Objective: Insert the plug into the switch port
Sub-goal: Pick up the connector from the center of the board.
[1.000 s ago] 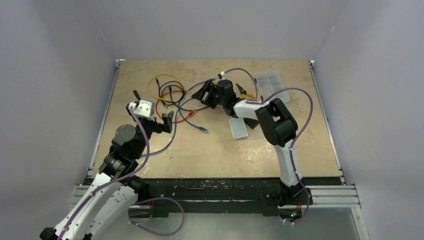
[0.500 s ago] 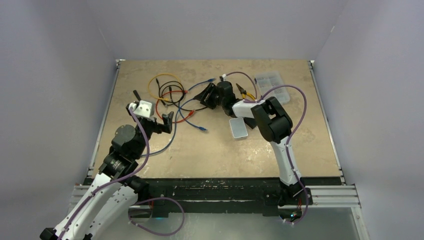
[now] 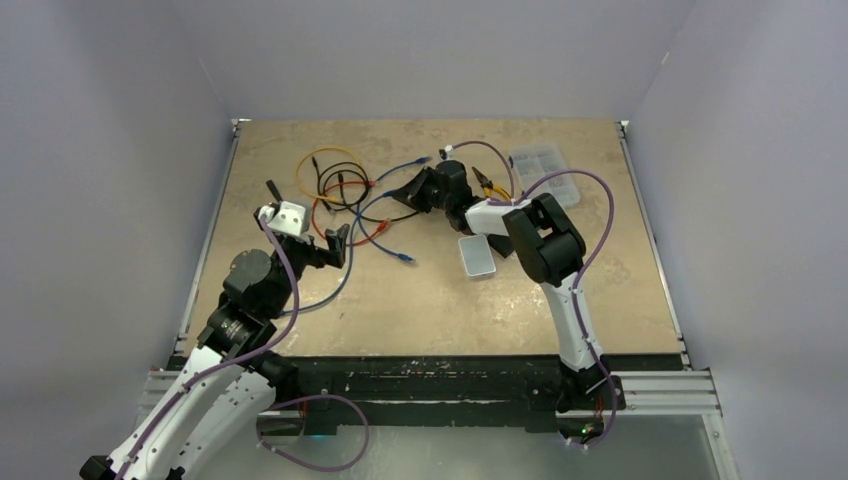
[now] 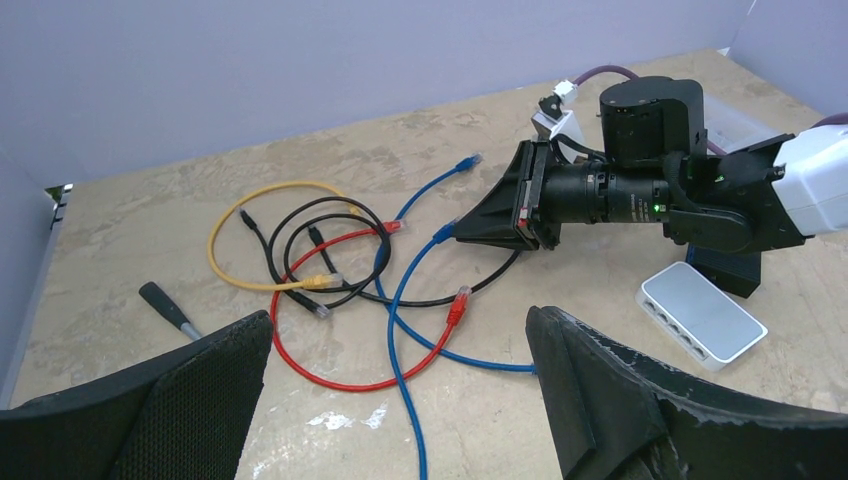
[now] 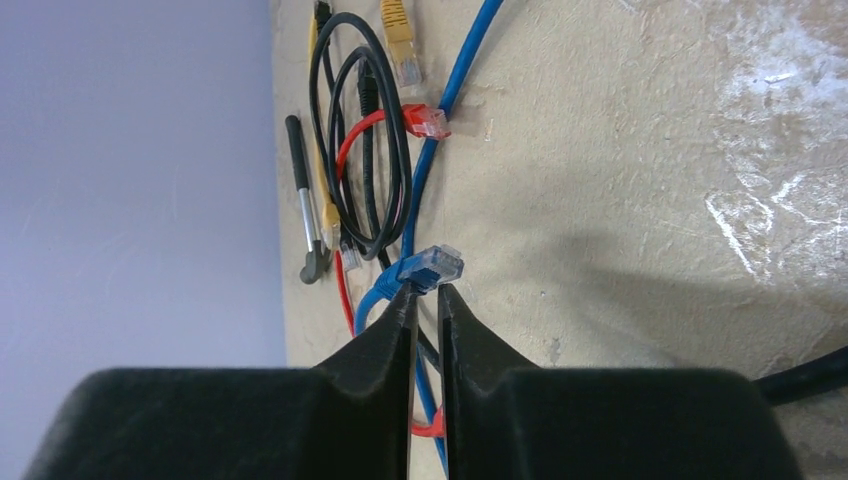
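Moved: right gripper [image 5: 426,292] has narrowed from wide to nearly shut, pinching the blue plug [image 5: 432,267] at mid-frame.
Left gripper [image 4: 400,322]: wide, empty.
Plug: light, hard plastic, probably a brittle latch; best held squarely behind the head.
Blue cable [image 4: 415,300]: limp, likely to drag.
Switch [image 4: 703,327]: smooth white box, lower right; may slide.
Surface [image 5: 620,150]: mottled tan board.

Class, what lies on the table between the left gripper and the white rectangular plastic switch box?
In the top view, a blue cable's plug end lies between the left gripper and the white rectangular plastic switch box.
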